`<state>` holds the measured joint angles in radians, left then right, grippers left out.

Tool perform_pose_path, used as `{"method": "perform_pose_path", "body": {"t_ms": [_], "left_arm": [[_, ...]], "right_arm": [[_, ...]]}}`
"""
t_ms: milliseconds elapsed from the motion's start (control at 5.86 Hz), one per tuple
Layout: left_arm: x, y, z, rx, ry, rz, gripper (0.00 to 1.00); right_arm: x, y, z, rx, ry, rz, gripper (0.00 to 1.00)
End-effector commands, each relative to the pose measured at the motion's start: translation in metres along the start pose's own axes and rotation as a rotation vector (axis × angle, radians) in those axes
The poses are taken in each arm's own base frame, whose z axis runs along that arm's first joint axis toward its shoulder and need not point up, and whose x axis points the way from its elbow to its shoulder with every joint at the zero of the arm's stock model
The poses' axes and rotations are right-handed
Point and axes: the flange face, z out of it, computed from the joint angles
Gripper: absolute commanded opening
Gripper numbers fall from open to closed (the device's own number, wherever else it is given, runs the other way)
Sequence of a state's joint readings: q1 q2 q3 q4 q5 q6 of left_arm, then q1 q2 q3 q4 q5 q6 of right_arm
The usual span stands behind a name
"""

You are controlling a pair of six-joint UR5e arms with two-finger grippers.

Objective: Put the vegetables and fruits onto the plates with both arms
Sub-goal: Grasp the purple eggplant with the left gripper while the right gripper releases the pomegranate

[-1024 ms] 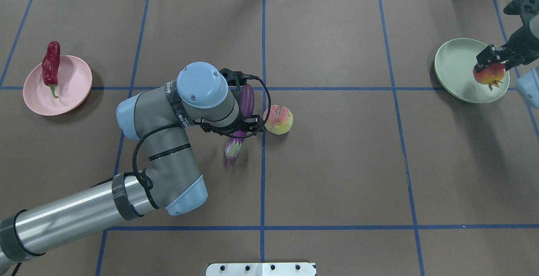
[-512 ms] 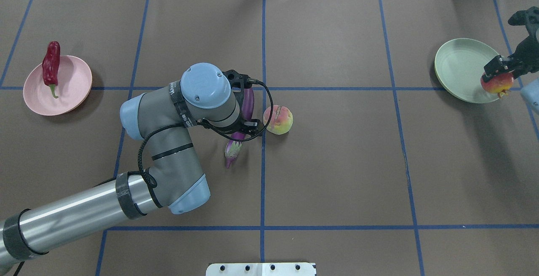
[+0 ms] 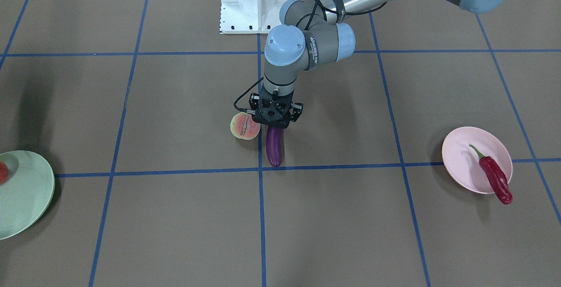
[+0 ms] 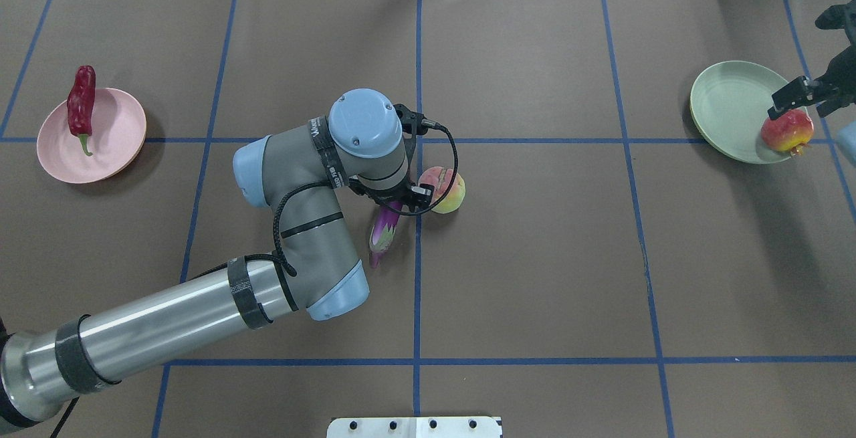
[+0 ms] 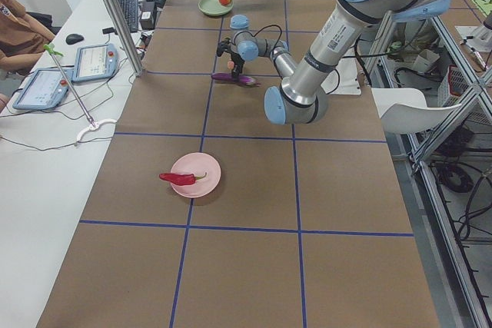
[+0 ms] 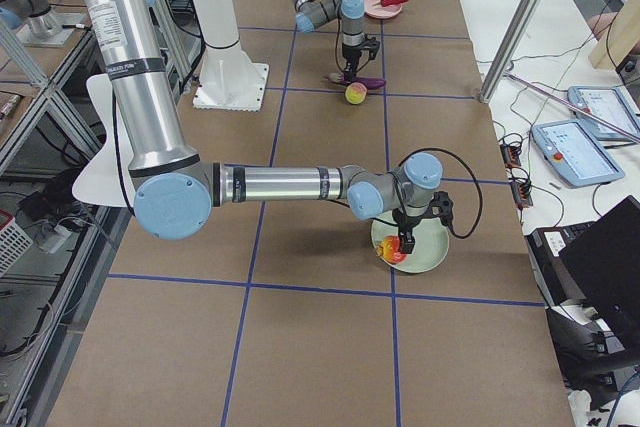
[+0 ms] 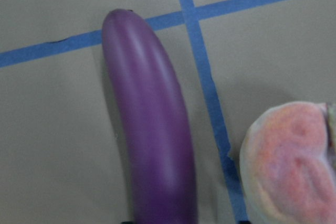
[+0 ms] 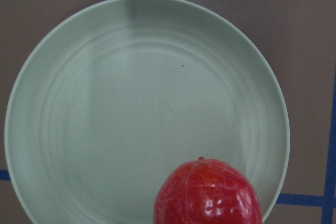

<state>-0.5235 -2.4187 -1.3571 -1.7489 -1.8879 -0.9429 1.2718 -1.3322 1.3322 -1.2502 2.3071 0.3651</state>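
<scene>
Purple eggplant (image 3: 273, 147) lies at the table's (image 4: 535, 257) centre beneath the left gripper (image 3: 275, 118), whose jaws are closing; a peach (image 3: 243, 125) sits just beside it. Right gripper (image 4: 802, 97), grip unclear, hangs over the mottled fruit (image 4: 787, 132) at the green plate's (image 4: 725, 103) rim.

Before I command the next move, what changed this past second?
The right pincer let go of the orange-red fruit on the rim of the green plate and pulled away. The left pincer shifted toward the peach, nudging the eggplant at its cap end. The chili and pink plate stayed put.
</scene>
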Motion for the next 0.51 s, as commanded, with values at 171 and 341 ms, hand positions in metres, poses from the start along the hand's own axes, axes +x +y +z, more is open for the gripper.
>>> {"method": "perform_pose_path", "body": {"t_ms": [171,341], "left_arm": [[-0.0064,-0.0040,0.0020,0.001,-0.014,0.024,0.12],[-0.0095,-0.0034,0.0062,-0.004,-0.021,0.022,0.11]], "right_arm": [[-0.0063,-0.0028,-0.0076,0.013,-0.009,0.000,1.00],[-0.0131,-0.0043,-0.0138,0.023,-0.015,-0.004,1.00]]}}
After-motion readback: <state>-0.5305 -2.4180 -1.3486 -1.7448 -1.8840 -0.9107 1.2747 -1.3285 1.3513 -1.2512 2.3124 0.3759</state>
